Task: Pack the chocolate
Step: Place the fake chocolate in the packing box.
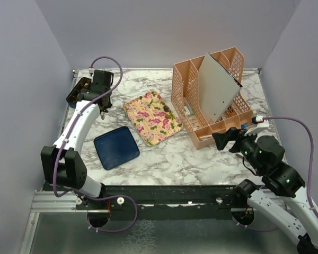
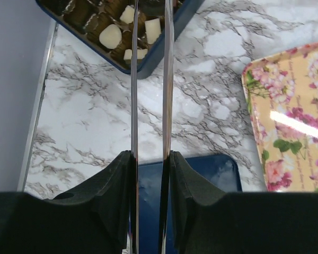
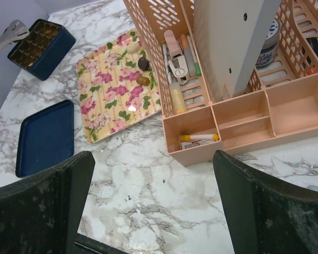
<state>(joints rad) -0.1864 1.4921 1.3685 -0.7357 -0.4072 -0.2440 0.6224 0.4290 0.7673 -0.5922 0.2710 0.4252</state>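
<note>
My left gripper (image 2: pixel 151 159) pinches tongs (image 2: pixel 134 79) aimed lengthwise at the chocolate (image 2: pixel 110 36) in the blue box (image 2: pixel 177 26); most pieces look blocky, axis unclear. Right gripper (image 3: pixel 151 159) gapes wide, holding nothing.

The left arm (image 1: pixel 79 124) stretches from its base at the near edge towards the far left corner of the worktop (image 1: pixel 164 156), with its wrist bent down there. The left gripper (image 2: pixel 151 159) is partly closed, and its dark fingers (image 2: pixel 119 177) press from both sides on a pair of metal tongs (image 2: pixel 134 79) that point ahead. The right arm (image 1: pixel 278 177) is folded low near its base. The right gripper (image 3: pixel 153 159) hangs above the worktop with its jaws spread wide and nothing between them.
</note>
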